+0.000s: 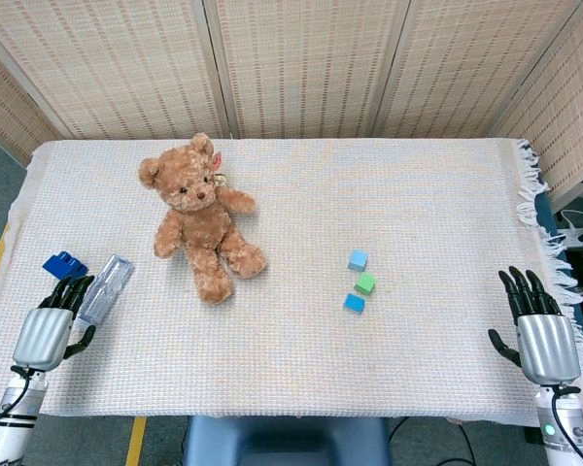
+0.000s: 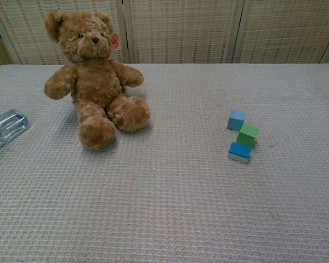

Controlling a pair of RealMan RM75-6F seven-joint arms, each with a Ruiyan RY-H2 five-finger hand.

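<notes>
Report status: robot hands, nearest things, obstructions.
Left robot hand open, fingertips at clear bottle, blue brick beside. Right robot hand open, holding nothing. Teddy bear, cubes mid-table.

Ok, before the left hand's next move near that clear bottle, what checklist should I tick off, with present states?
1. Left hand empty, fingers apart: ok.
2. Clear bottle lying flat within reach, right beside the left fingertips: ok; contact cannot tell.
3. Dark blue brick beside the fingertips, could be knocked: not ok.
4. Teddy bear sits apart from the bottle: ok.
5. Right hand open at the right table edge, clear of the three small blocks: ok.
6. Left hand visible in chest view: not ok, only head view shows it.
</notes>
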